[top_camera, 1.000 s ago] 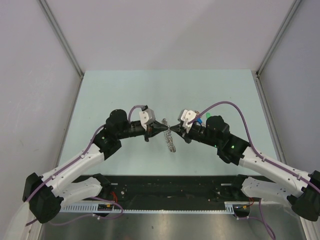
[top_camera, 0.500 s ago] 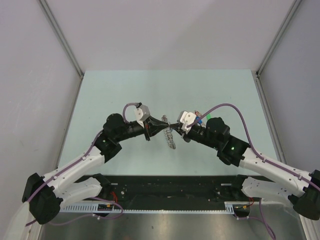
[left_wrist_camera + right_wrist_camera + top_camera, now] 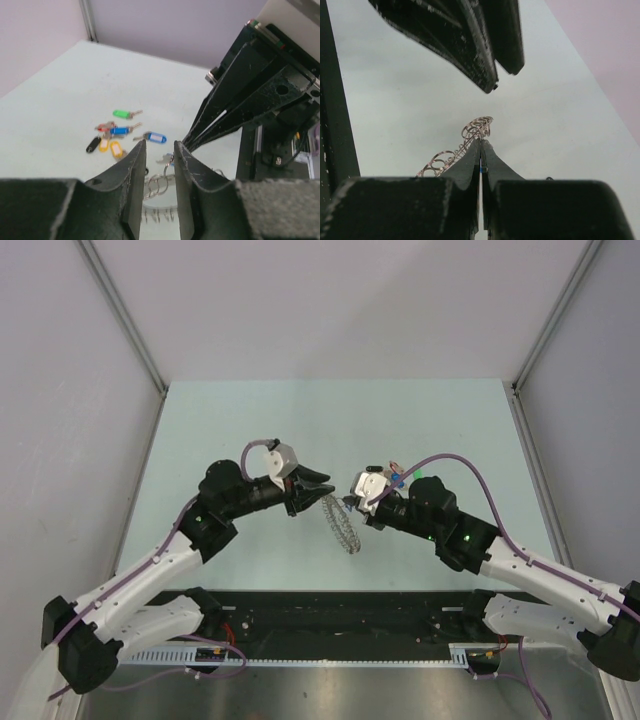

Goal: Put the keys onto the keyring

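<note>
Keyring (image 3: 476, 125): a ring edged all round with small wire loops, gripped at its rim by the right pincer (image 3: 480, 143). That pincer's two black fingers are pressed flat together, leaving only a hairline seam, and the loops of the keyring rise directly from their tips. A thin blue sliver shows in the seam; what it is cannot be told. In the overhead view the keyring stands tilted on edge, its top at the right pincer's tip and its lower rim nearer the arm bases.

Left pincer (image 3: 156, 146): pointed at the keyring from the side opposite the right pincer, close to its upper rim but apart from it. The fingers are parted by a narrow gap and hold nothing. Through that gap, in the left wrist view, several loops of the keyring show below the tips.

Keys (image 3: 119, 131): loose in a small cluster on the pale green bench (image 3: 60, 85), beyond the keyring as the left wrist camera sees it. The group holds a green tag (image 3: 120, 113), a blue tag (image 3: 119, 130), a blue-and-white tag (image 3: 156, 137), a black tag (image 3: 92, 145), two yellow tags (image 3: 116, 149) and a red one (image 3: 103, 125). Overhead, the cluster lies to the right of the keyring and farther from the bases, largely hidden behind the right wrist.
</note>
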Motion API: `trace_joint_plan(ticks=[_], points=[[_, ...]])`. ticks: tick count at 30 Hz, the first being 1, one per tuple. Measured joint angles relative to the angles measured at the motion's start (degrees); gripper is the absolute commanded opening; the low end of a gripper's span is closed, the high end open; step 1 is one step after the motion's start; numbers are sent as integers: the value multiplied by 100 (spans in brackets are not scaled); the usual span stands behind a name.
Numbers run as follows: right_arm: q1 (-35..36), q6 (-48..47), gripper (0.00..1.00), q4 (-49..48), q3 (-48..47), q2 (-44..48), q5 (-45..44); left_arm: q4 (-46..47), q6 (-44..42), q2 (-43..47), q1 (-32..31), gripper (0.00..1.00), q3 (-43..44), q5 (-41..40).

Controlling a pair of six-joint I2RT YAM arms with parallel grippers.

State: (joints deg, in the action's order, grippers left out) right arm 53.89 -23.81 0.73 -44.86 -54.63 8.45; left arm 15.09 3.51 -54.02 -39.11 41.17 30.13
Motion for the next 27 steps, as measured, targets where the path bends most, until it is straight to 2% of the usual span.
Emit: trace_joint_plan(ticks=[8,16,20,27], points=[[0,-175,0,251,-2,0,0,-1770,-826,-492,68,39,1150,481],[0,-229,0,378,-4,0,50,-2983,-1484,-1005,118,46,1386,1093],[0,-271,0,461,-4,20,136,-3338,-1851,-1147,179,50,1502,1416],[0,-308,0,505,-7,33,308,-3637,-2286,-1314,203,49,1709,1838]])
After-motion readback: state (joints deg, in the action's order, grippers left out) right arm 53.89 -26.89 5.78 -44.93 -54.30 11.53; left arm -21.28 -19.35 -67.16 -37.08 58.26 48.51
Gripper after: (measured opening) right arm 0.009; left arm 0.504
